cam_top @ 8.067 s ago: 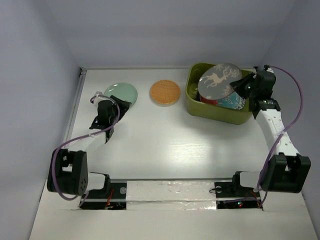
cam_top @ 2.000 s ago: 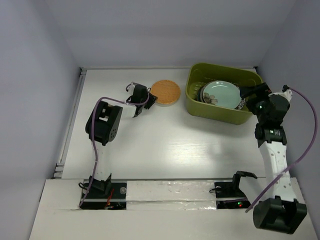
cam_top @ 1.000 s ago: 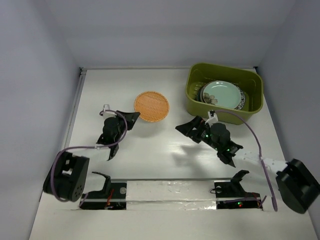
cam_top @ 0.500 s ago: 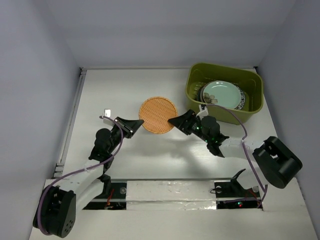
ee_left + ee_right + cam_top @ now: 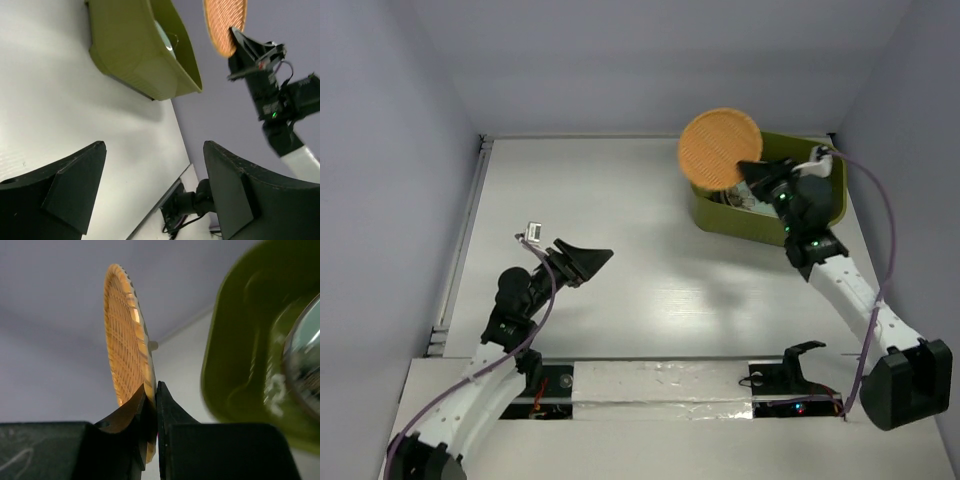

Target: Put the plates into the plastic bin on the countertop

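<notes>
Orange woven-look plate (image 5: 720,148), round, fine basket-weave ridges, lightly scalloped rim

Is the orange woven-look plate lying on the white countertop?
No, the right end effector pinches the orange woven-look plate by its rim in the air.

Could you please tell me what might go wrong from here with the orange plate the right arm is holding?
The right gripper pinches the orange plate only at its rim, on edge, so it might slip or swing. In the top view it hangs over the plastic bin's left wall, so lowering it could catch the rim or land outside. Released high, it may strike the mint plate already inside.
</notes>
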